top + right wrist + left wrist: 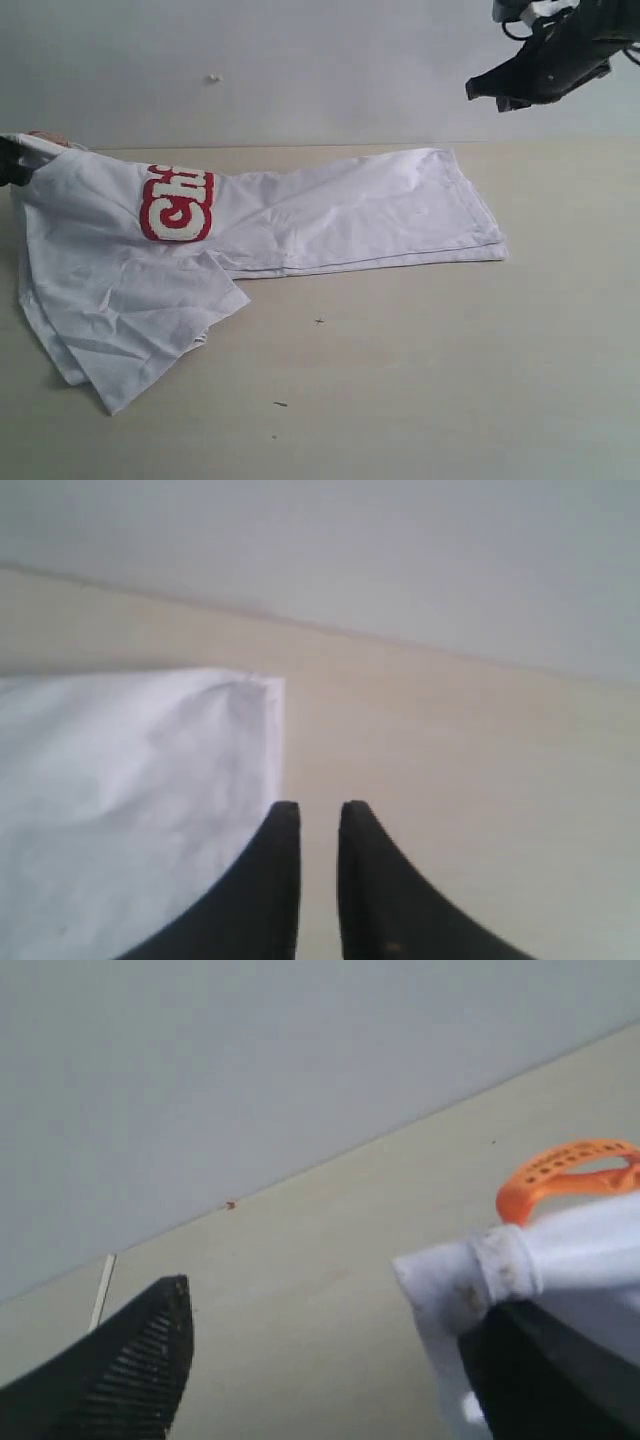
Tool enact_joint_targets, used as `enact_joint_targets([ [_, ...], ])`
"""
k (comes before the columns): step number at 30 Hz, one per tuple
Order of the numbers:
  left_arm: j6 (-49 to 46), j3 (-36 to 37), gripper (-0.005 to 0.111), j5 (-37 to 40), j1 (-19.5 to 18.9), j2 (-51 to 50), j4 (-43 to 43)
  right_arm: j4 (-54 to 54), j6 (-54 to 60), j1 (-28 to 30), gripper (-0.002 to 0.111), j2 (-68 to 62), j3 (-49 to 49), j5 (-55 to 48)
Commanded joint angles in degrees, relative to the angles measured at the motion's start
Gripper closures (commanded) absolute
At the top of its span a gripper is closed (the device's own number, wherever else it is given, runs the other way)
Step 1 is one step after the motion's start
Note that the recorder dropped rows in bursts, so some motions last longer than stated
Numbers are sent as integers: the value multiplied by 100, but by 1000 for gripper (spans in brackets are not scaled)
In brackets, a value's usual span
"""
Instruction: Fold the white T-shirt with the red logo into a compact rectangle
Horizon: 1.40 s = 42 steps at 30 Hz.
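The white T-shirt (340, 215) lies partly folded on the table, its body stretched to the right and a rumpled sleeve part hanging toward the front left. Its red logo (177, 205) faces up near the left. My left gripper (10, 160) is at the shirt's far left end, by the collar. In the left wrist view that gripper (335, 1310) is open wide; the ribbed neck (580, 1250) drapes over one finger, with an orange loop behind the cloth. My right gripper (472, 90) hangs raised above the back right, nearly shut and empty (318, 808), beside the shirt's corner (120, 780).
The beige table (450, 360) runs to a plain grey wall (300, 70) at the back. A few small dark specks (319, 321) lie on the table in front of the shirt.
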<state>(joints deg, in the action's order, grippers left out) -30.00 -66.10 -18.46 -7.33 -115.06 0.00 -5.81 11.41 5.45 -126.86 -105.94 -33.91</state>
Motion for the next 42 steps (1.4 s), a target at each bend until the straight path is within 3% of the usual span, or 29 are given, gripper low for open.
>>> enact_joint_targets([
  [1,111,-7,36,144,-17,64,-121,-1346,1177,-18,108,-366,-32,-440],
  [9,482,-59,36,414,-17,75,-121,-1589,1250,-18,108,-1029,-32,-448],
  [15,1076,-573,36,1464,-17,75,-121,-1526,1233,-18,108,-1350,-32,-614],
  [24,1268,-1124,36,2641,-17,198,-121,-294,327,-18,108,-1496,-32,-717],
  [29,1959,-1561,36,3372,-258,198,-243,-294,327,-18,108,-1496,-32,-794],
  [34,1469,-2074,36,4682,-470,162,-512,-294,327,-18,108,-1496,-32,-887],
  [37,620,-2223,36,5176,-540,154,-1250,-294,338,-18,108,-1496,-32,-945],
  [40,-183,-2250,36,5379,-645,166,-2833,-294,349,-18,108,-1496,-32,-1051],
  [42,-1207,-2250,37,5900,-686,141,-4013,-294,349,-18,108,-1474,-32,-1065],
])
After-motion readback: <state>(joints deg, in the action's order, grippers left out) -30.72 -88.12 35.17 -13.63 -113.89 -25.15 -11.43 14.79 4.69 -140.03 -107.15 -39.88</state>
